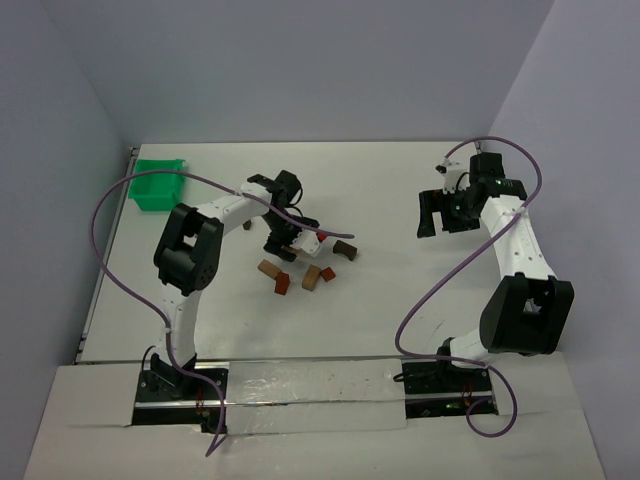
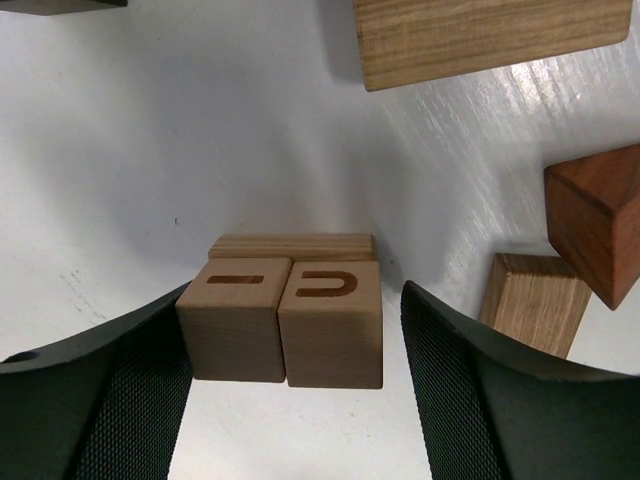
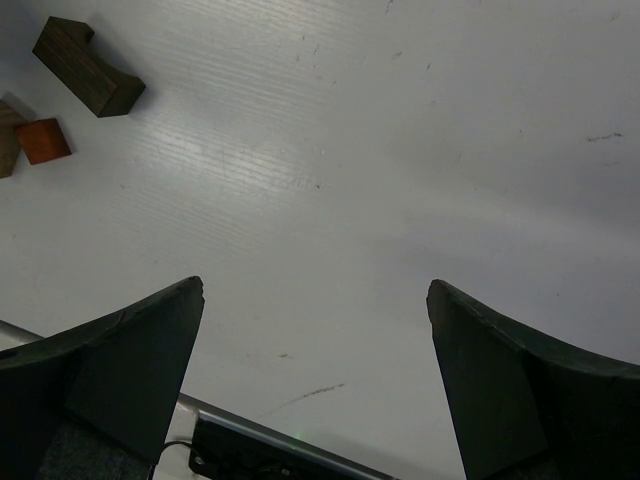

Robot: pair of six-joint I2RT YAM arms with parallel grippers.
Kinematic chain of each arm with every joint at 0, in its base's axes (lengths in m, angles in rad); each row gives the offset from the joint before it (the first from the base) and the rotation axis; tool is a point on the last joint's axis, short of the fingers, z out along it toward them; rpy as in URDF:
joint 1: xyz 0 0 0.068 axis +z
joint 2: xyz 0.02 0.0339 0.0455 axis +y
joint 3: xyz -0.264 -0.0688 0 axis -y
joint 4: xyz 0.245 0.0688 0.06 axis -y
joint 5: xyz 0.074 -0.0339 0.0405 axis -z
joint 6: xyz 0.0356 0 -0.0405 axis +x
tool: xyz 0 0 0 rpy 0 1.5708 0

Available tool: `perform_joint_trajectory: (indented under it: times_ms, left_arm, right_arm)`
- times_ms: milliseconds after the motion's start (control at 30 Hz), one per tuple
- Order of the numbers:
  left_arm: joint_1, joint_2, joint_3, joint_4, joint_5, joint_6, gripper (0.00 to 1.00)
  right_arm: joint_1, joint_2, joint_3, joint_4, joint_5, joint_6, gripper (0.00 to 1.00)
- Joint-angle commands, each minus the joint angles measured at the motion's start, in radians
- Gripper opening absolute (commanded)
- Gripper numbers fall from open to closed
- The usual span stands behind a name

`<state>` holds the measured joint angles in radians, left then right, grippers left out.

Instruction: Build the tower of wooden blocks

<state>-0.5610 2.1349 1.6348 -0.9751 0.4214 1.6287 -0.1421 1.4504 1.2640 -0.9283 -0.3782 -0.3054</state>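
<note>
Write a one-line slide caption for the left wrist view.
Left hand straddles two tan engraved blocks side by side, not yet clamped; a reddish-brown block lies nearby.

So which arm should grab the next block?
Left. The left fingers sit either side of two tan blocks; the right fingers hang open over the table, away from the blocks.

The white table [image 1: 400,200] carries a green plastic bin [image 1: 157,186] at its far left corner. Left of centre lie loose wooden blocks [image 1: 311,277]: two tan cubes [image 2: 330,325] touching side by side, a reddish-brown block [image 1: 283,285] and a dark brown block [image 1: 345,249].
</note>
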Motion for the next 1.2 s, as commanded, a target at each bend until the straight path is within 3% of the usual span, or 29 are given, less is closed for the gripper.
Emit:
perform_joint_trajectory:
  times_ms: [0, 367, 700, 933, 1167]
  left_arm:
    - [0.001, -0.005, 0.019, -0.029, 0.011, 0.037, 0.77]
    - [-0.006, 0.023, 0.060, -0.037, 0.012, -0.041, 0.54]
    - [-0.033, 0.049, 0.084, 0.003, -0.018, -0.281, 0.35]
    - [-0.040, 0.111, 0.159, 0.014, -0.012, -0.482, 0.31]
    - [-0.050, 0.120, 0.126, 0.132, -0.064, -0.605, 0.30]
  right_arm:
    - [-0.007, 0.005, 0.030, -0.003, 0.002, -0.006, 1.00]
    - [-0.007, 0.014, 0.038, -0.003, -0.001, -0.006, 1.00]
    - [-0.007, 0.008, 0.033, 0.000, -0.005, -0.006, 1.00]
    - [-0.008, 0.012, 0.042, -0.004, -0.012, -0.007, 1.00]
    - [-0.007, 0.010, 0.052, -0.009, -0.013, -0.009, 1.00]
